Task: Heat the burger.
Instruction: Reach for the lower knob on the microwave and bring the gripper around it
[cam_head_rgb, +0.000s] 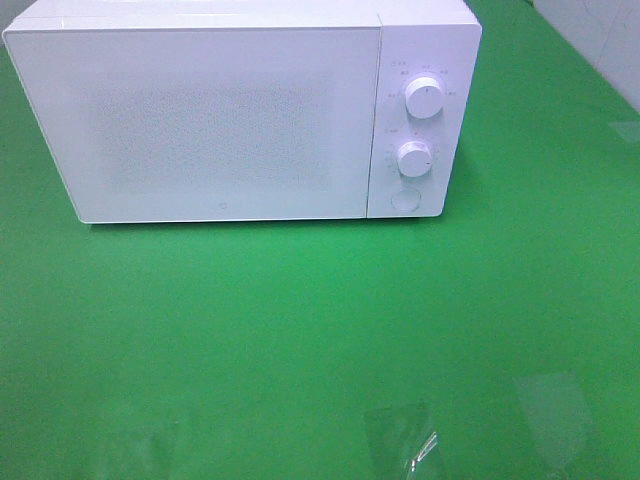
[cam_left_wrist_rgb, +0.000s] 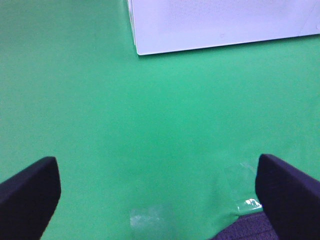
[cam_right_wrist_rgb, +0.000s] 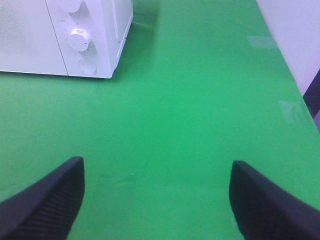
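1. Left wrist view: the left tool (cam_left_wrist_rgb: 159, 195) stands fully open above the green desk (cam_left_wrist_rgb: 125, 125), with nothing between its dark fingers (cam_left_wrist_rgb: 30, 192). Only this view shows the near left bottom corner of the microwave (cam_left_wrist_rgb: 220, 25) close up, and the desk cover's near edge over a dark surface (cam_left_wrist_rgb: 245, 230).
2. Exterior high view: only this view shows the whole white microwave (cam_head_rgb: 220, 120), standing at the far side of the desk (cam_head_rgb: 300, 330). Its door (cam_head_rgb: 200, 125) is closed and opaque, so its contents cannot be told. At the right of the door are the upper dial (cam_head_rgb: 425, 98), lower dial (cam_head_rgb: 414, 158) and round button (cam_head_rgb: 405, 200). Neither tool appears here.
3. Right wrist view: the right tool (cam_right_wrist_rgb: 159, 200) is wide open and holds nothing. Only this view shows the microwave's right side wall (cam_right_wrist_rgb: 124, 25) and the desk's right edge with clear tape patches (cam_right_wrist_rgb: 295, 111).
4. The burger appears in no view, so its place cannot be told.
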